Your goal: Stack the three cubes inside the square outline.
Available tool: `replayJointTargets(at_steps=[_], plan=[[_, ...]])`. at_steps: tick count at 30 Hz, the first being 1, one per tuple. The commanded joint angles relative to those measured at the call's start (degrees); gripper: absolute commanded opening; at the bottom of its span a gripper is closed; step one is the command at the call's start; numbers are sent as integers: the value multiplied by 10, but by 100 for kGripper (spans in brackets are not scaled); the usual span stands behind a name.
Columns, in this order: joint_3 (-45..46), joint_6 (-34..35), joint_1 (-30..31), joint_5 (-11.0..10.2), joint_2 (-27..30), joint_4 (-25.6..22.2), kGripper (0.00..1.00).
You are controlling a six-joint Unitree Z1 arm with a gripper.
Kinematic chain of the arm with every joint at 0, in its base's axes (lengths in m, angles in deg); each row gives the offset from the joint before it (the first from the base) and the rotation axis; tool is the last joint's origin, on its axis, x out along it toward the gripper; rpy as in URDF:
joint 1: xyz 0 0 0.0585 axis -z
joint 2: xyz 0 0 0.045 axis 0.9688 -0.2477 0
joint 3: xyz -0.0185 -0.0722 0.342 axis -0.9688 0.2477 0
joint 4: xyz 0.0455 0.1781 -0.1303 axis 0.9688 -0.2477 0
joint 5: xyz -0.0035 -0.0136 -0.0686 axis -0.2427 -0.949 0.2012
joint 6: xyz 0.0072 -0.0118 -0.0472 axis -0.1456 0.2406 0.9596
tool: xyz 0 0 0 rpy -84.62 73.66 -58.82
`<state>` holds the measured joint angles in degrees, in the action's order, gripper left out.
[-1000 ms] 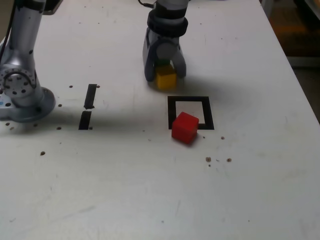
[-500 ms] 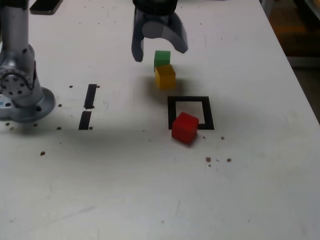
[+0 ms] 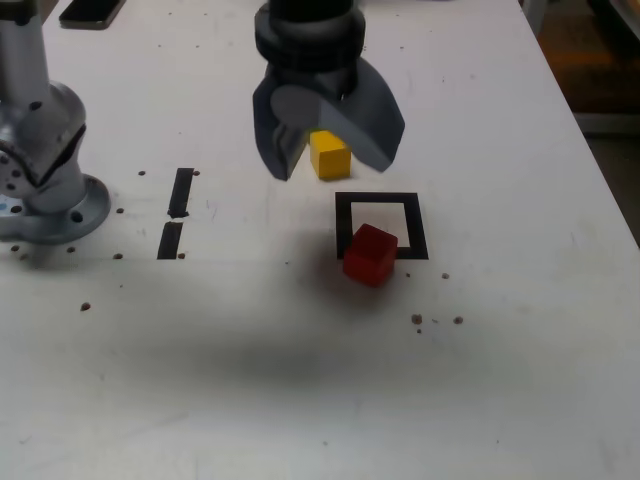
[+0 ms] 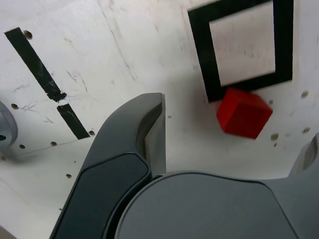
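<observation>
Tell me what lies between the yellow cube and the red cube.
In the exterior view, only the square outline and its white centre separate the yellow cube from the red cube.

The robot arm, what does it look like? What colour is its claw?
The gripper is dark grey, with two broad curved fingers under a black ringed wrist and a round grey joint between them. The arm's base is shiny silver metal, round, dotted with small screw holes.
</observation>
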<state>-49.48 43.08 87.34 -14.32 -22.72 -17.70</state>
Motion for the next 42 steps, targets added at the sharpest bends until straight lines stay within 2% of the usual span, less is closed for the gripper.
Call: replayJointTargets(at_steps=[1, 9, 18, 22, 35, 42], plan=[[-3, -8, 14, 0, -5, 0, 100], [-10, -69, 47, 4, -38, -3, 99], [-23, -124, 48, -17, -88, 2, 99], [-30, -138, 48, -20, -111, 9, 99], [-43, -152, 50, -7, -159, 34, 97], [-54, -153, 53, 9, -170, 43, 95]])
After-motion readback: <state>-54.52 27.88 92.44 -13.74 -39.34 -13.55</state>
